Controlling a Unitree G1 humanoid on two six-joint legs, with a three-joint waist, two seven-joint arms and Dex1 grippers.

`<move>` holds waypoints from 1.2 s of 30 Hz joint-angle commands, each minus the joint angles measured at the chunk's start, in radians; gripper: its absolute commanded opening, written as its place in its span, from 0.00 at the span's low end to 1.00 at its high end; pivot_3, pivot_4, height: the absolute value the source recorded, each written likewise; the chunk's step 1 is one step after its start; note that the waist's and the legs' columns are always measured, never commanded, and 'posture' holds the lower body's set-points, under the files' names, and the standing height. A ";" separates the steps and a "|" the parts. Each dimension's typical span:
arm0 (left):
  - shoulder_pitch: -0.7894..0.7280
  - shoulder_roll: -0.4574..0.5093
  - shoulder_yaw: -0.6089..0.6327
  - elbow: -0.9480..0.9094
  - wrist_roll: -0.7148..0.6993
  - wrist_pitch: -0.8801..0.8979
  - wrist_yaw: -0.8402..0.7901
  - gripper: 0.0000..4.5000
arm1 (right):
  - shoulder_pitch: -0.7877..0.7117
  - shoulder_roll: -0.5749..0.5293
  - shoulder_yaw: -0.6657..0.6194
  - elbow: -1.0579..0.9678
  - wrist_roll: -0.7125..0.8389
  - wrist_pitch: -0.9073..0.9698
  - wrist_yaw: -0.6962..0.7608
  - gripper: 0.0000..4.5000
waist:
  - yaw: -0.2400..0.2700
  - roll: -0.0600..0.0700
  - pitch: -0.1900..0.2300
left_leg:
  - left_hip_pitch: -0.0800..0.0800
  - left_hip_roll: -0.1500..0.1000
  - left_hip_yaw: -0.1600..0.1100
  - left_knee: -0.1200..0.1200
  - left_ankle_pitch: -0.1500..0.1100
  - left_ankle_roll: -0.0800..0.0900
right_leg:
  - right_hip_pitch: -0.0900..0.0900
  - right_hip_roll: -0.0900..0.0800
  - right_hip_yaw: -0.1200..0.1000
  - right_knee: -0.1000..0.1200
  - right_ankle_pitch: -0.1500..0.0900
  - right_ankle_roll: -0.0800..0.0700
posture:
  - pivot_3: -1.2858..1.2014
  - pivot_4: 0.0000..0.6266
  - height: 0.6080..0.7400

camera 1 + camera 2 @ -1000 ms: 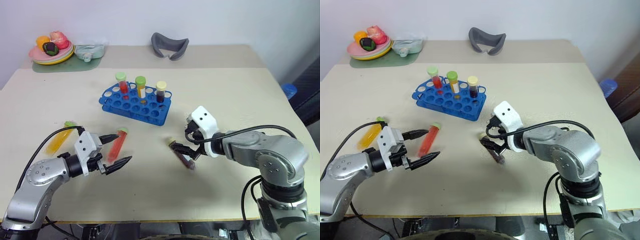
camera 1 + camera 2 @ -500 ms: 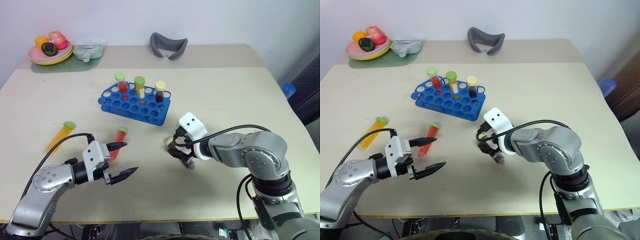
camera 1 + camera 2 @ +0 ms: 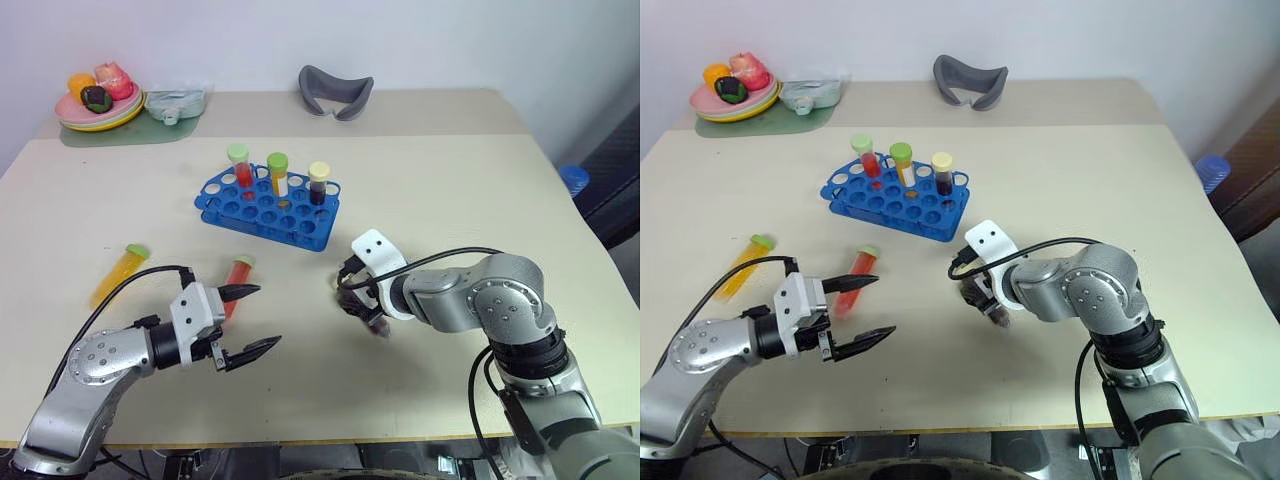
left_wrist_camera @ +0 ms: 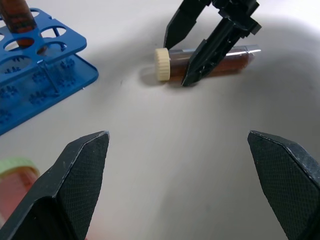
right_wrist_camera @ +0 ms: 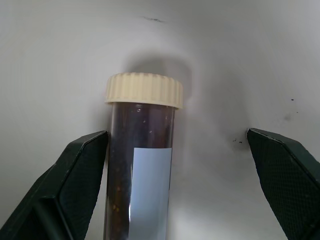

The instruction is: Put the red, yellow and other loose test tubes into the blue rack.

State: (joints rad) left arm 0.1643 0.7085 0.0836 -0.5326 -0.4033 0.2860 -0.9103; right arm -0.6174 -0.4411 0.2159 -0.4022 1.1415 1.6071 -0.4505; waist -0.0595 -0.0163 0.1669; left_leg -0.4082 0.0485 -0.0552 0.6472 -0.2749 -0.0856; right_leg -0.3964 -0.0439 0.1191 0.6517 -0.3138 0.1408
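At the near left, the left tool is seen low over the table, its two black fingers spread wide apart and nothing between them. The far finger reaches across over the red tube, which rests on its side on the table with its pale green cap toward the far end; whether the finger touches it cannot be told. Further left, well apart from that tool, the orange-yellow tube is laid flat on the table, its green cap also at the far end.

To the right of centre, the right tool is pointed down at the dark brown tube, which lies flat on the table with its cream cap turned to the left. The tool's fingers are held wide apart and set astride the tube, one on either side of its body; in the right wrist view one finger stands close against the tube's side while the other is kept well clear, so the tube is straddled but not clamped.

Farther back, near the middle of the table, the blue rack is found, with three capped tubes standing upright in its far row: red, yellow and dark. The remaining holes are unfilled.

At the far left corner a plate of toy food is set, and a grey curved object is placed at the far middle.
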 commanded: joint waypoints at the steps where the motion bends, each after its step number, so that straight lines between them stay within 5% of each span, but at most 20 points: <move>1: -0.008 0.009 -0.003 -0.041 -0.008 0.011 0.009 1.00 | -0.014 -0.007 0.020 0.033 0.085 0.007 -0.093 1.00 | -0.007 0.000 0.000 | 0.000 0.000 0.000 0.000 0.000 0.000 | 0.000 0.000 0.000 0.000 0.000 0.000 | 0.52 0.24 1.00; 4: -0.014 0.008 -0.004 -0.040 -0.006 0.016 0.011 1.00 | -0.018 -0.008 0.031 0.051 0.148 0.007 -0.155 0.94 | -0.009 0.000 0.000 | 0.000 0.000 0.000 0.000 0.000 0.000 | 0.000 0.000 0.000 0.000 0.000 0.000 | 0.52 0.24 1.00; 9: -0.019 0.005 -0.002 -0.037 -0.004 0.019 0.022 1.00 | -0.035 -0.006 0.043 0.078 0.227 0.007 -0.226 0.49 | -0.011 0.000 0.000 | 0.000 0.000 0.000 0.000 0.000 0.000 | 0.000 0.000 0.000 0.000 0.000 0.000 | 0.52 0.24 1.00; 21: -0.046 0.016 0.022 -0.025 -0.004 0.043 0.051 1.00 | -0.064 0.009 0.041 0.115 0.284 0.007 -0.296 0.49 | -0.011 0.000 0.000 | 0.000 0.000 -0.001 0.000 0.000 0.000 | 0.000 0.000 0.000 0.000 0.000 0.000 | 0.52 0.24 1.00; 24: -0.049 0.018 0.026 -0.027 -0.007 0.049 0.055 1.00 | -0.066 0.011 0.039 0.120 0.291 0.007 -0.311 0.22 | -0.012 0.000 0.000 | 0.000 0.000 -0.001 0.000 0.000 0.000 | 0.000 0.001 0.000 0.000 0.000 0.000 | 0.52 0.24 1.00; 29: -0.042 0.018 0.032 -0.035 -0.008 0.055 0.063 1.00 | -0.088 0.009 0.039 0.113 0.285 0.007 -0.302 0.18 | -0.012 0.000 0.000 | 0.000 0.000 -0.001 0.000 0.000 0.000 | 0.000 0.000 0.000 0.000 0.000 0.000 | 0.52 0.24 1.00; 36: -0.009 0.010 0.089 0.007 -0.003 0.039 0.089 1.00 | -0.251 -0.022 0.044 0.029 0.115 -0.073 -0.027 0.18 | -0.012 0.005 0.003 | -0.001 0.000 0.000 0.000 0.000 0.000 | -0.002 0.001 0.000 0.000 0.000 0.000 | 0.52 0.24 1.00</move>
State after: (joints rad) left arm 0.1469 0.7172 0.1239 -0.5273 -0.4035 0.3422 -0.8322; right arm -0.8210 -0.4455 0.2629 -0.3131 1.3189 1.5829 -0.5754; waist -0.0717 -0.0114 0.1701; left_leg -0.4093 0.0487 -0.0556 0.6460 -0.2749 -0.0855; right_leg -0.3990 -0.0433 0.1192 0.6520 -0.3139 0.1407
